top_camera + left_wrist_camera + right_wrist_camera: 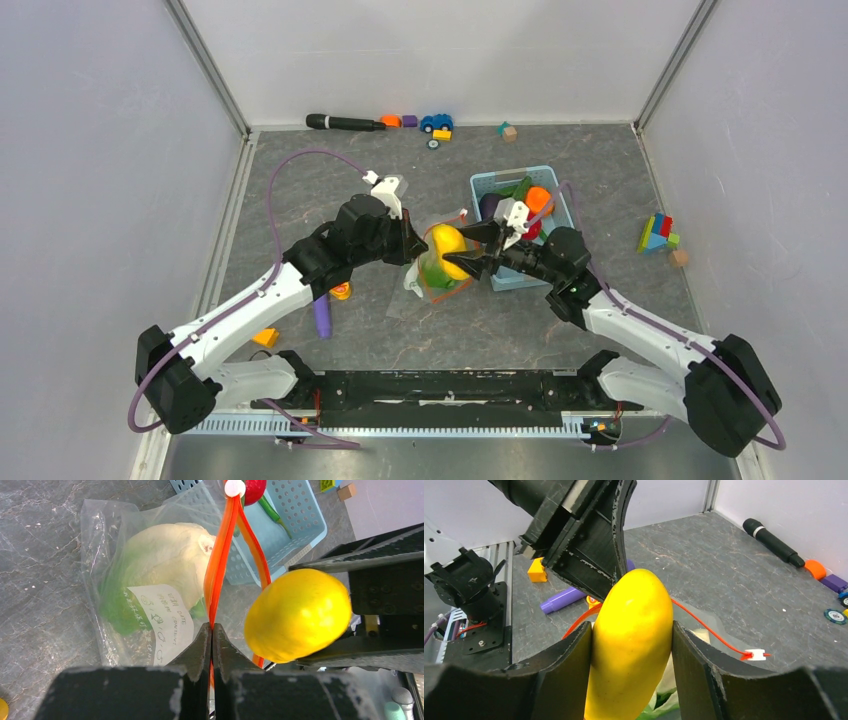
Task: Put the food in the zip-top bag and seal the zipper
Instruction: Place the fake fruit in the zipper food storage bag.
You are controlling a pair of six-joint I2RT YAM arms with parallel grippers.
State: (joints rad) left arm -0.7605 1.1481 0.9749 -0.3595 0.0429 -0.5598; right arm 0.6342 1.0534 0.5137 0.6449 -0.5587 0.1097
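Pinching the zipper (pixel 220 565) of the zip-top bag (pixel 97 540), the left fingers (pixel 199 650) are pressed fully together on the orange-red strip at the bottom centre of the left wrist view. From there the strip runs upward and parts into two bands. They meet again at a white slider (pixel 234 487) on the top edge.

Inside the clear bag, left of the strip, lies a pale cabbage (pixel 165 555) with a white label (pixel 167 617) below it. The bag rests on the grey tabletop (pixel 35 595).

The right fingers (pixel 566 670) stand partly open, clamped on either side of a yellow fruit (pixel 631 640). They hold it off the tabletop, and in the left wrist view it is just right of the parted bands.

Seen from overhead, all of this sits at centre frame. A light blue basket (pixel 497 181) of more toy produce lies just to its right.
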